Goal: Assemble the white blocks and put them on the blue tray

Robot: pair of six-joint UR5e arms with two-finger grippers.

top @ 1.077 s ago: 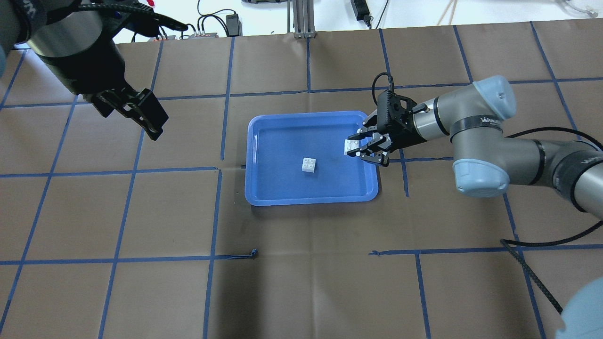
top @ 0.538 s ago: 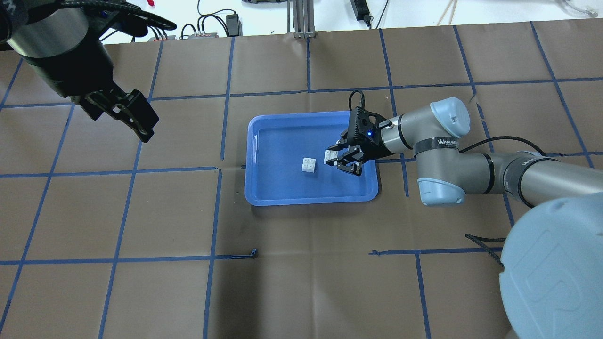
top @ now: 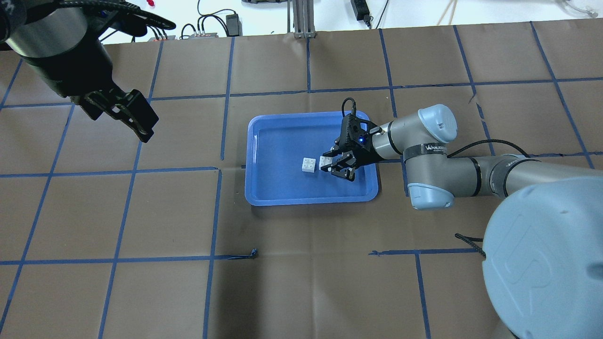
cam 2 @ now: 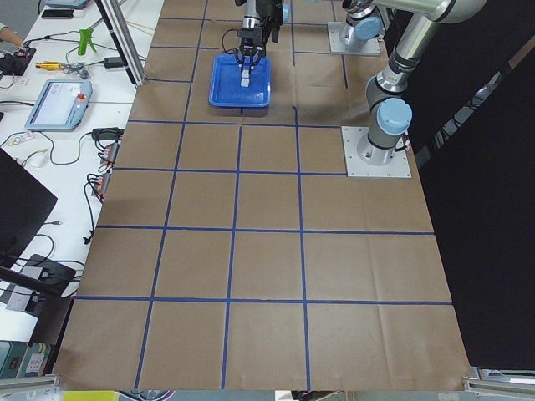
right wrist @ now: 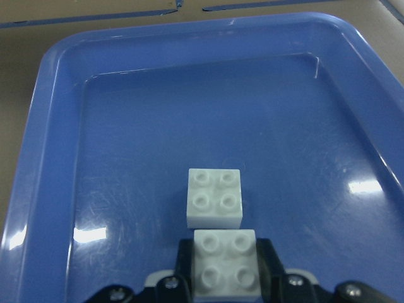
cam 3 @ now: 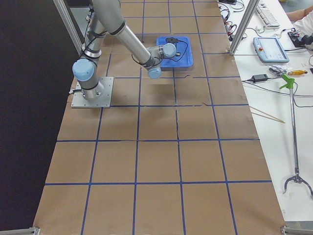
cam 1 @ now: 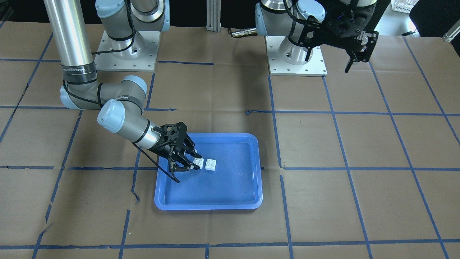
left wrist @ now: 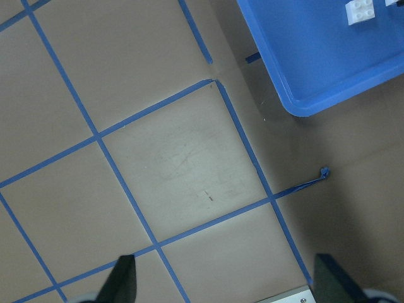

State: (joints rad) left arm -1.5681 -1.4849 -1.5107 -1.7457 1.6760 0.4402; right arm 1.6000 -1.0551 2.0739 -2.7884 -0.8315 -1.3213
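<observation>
Over on the left, the left end effector (top: 139, 121) hangs raised above the desk (top: 301, 292), well apart from the blue tray (top: 278, 141). The overhead view catches it side-on and gives little away, but its own wrist camera shows two fingertips (left wrist: 124, 278) spread wide over the desk, with one tray corner in the top right of that view.

Moving across, the tray lies flat mid-desk, and near its middle one white block (top: 309, 165) sits studs up on the tray floor. Just beside it on the right, the second white block (top: 325, 162) is pinched in the right end effector (top: 331, 165), studs up too.

From overhead the two blocks look nearly touching. The right wrist camera tells more: no strip of blue shows between them, and the black pads (right wrist: 267, 259) press on the held block's flanks. Whether that block touches the tray floor, I cannot tell. In both side views the blocks are too small to read.
</observation>
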